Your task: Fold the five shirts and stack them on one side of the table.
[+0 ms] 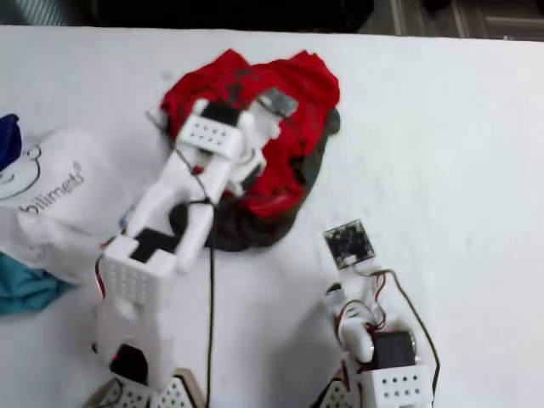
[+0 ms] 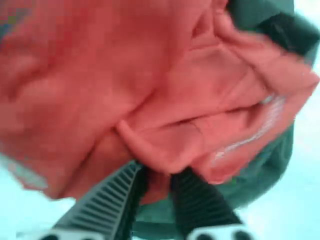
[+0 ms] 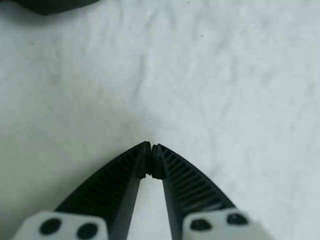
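Observation:
A crumpled red shirt lies on top of a dark shirt at the middle back of the table. The left arm stretches from the front edge up to this heap. My left gripper is shut on a fold of the red shirt, with the dark shirt showing under it. The right arm sits folded at the front right. My right gripper is shut with nothing in it, its tips touching above the bare white table.
At the left edge lie a white printed shirt, a dark blue one behind it and a teal one in front. The table's right half is bare white cloth.

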